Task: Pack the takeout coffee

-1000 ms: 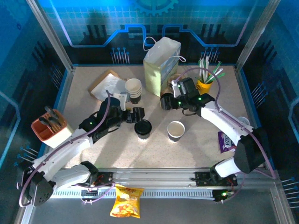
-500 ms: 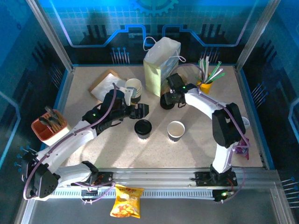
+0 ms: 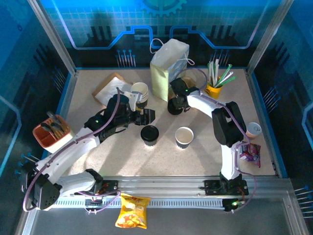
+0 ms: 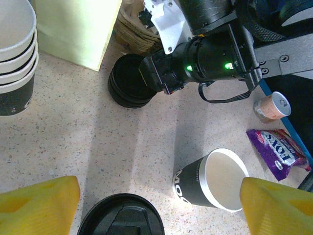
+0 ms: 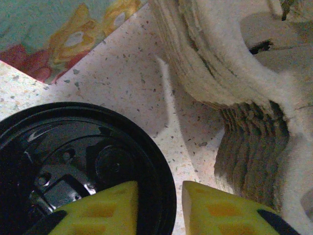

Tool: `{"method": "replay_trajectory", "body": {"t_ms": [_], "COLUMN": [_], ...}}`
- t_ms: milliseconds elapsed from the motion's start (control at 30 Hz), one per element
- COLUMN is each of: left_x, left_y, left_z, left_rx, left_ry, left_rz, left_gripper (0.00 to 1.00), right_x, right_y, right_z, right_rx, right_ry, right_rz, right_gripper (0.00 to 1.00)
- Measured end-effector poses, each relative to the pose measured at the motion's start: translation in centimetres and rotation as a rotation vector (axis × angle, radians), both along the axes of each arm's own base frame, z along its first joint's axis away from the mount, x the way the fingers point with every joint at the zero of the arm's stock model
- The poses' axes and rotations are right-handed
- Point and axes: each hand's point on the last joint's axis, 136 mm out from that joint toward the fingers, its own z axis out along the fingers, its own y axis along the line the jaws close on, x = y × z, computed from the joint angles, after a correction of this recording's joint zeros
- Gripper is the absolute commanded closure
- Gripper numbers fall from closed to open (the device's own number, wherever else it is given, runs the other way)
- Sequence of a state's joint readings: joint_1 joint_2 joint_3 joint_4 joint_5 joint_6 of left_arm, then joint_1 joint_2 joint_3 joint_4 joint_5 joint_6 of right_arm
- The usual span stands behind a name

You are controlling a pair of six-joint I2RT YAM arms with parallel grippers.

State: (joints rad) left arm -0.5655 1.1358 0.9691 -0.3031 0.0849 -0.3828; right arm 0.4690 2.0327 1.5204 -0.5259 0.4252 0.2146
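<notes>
Plainly, purple packet point(image 4: 279, 149) reads "FOX'S"; left pincer point(image 4: 159, 205) apart; right pincer point(image 5: 157, 208) state unclear.

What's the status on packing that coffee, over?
Left gripper open, over the takeout coffee. Right gripper straddling rim of lid stack. Coffee on the table, outside paper bag; lidless cup beside it.

Crowding up around the paper bag point(image 3: 168, 66), opening out toward the near edge.
Just in front of the bag, the stack of black lids point(image 3: 173, 107) and the right gripper point(image 3: 176, 102) over it are blocking the way. The stack of cups point(image 3: 139, 94) is standing at the bag's left and the straw holder point(image 3: 213, 89) off to its right. Farther in front, the left gripper point(image 3: 146, 116) is hanging wide-jawed, and a bare lane is running between the lidded cup point(image 3: 149, 134) and the open cup point(image 3: 184, 137).
</notes>
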Motion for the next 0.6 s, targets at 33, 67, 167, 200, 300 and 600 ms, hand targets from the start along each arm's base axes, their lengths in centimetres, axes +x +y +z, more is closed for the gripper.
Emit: {"method": "replay_trajectory", "body": {"t_ms": [33, 67, 167, 200, 300, 600], "left_x": [0.0, -0.1, -0.2, -0.2, -0.3, -0.4], "left_y": [0.0, 0.1, 0.1, 0.2, 0.2, 0.2], "left_z": [-0.1, -0.2, -0.5, -0.7, -1.0, -1.2], "left_rx": [0.000, 0.001, 0.005, 0.007, 0.010, 0.011], "left_ry": [0.000, 0.002, 0.008, 0.011, 0.018, 0.022], "left_rz": [0.000, 0.000, 0.000, 0.001, 0.000, 0.001], "left_gripper": [0.14, 0.14, 0.14, 0.14, 0.14, 0.14], "right_x": [0.0, 0.0, 0.1, 0.1, 0.4, 0.8], "right_y": [-0.1, -0.1, -0.2, -0.2, -0.2, -0.3], "right_z": [-0.1, -0.1, -0.2, -0.3, -0.2, 0.1], "right_rx": [-0.005, -0.008, -0.018, -0.021, -0.024, -0.051], "right_ry": [0.000, 0.000, 0.000, 0.001, -0.004, -0.017], "right_rz": [-0.001, 0.001, 0.004, 0.005, 0.005, 0.012], "right_gripper": [0.75, 0.77, 0.80, 0.81, 0.83, 0.82]}}
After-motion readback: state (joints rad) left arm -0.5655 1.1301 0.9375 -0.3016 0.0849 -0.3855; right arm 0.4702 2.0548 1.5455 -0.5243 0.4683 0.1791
